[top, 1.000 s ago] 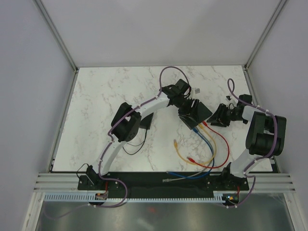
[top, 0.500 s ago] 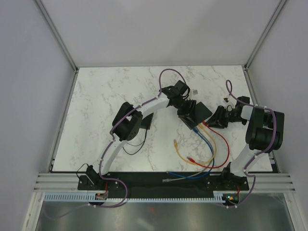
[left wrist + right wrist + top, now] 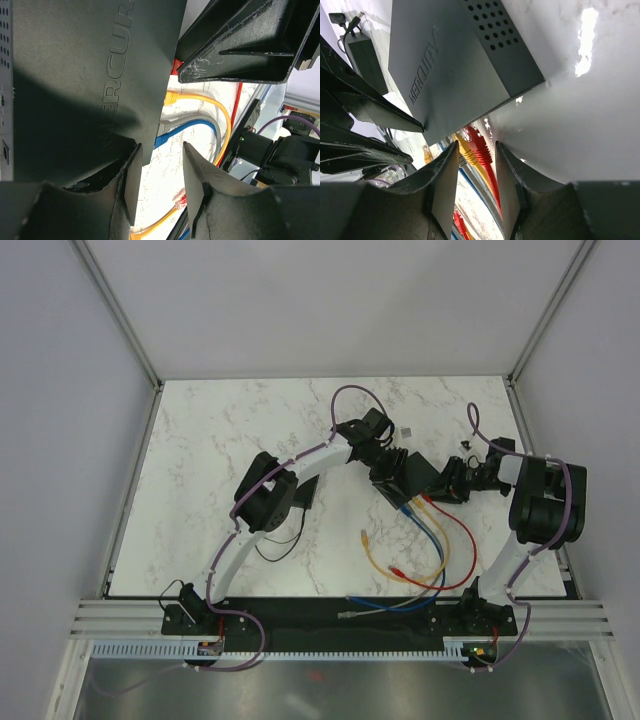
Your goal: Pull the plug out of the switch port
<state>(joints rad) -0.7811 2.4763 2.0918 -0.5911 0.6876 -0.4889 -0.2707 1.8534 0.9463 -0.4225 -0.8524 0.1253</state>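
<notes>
The flat black rectangular switch lies right of centre on the white marble table in the overhead view. It sits between the two arms, with its socket edge turned toward the lower part of the frame and coloured cables fanning out from it. In the right wrist view the right gripper has its jaws part-way apart around the cable row. The red moulded plug and the yellow plug beside it both sit in the gap, and neither looks pinched yet. The left gripper is also part-way open. Only marble and cables show between its jaws, and one finger lies over the switch's corner; whether it bears down on the case is hard to judge from this angle. The main risk is that the right jaws close on the red and yellow plugs together, since the two lie side by side. If the plug's latch is not released, a pull would likely drag the whole switch along instead, the more so if the left arm is not pinning it. The two grippers are also close enough to knock each other. Raised lettering on the lid reads MERCURY in the right wrist view. Only part of that word shows in the left wrist view. A small black power brick sits just left of the table's centre.
</notes>
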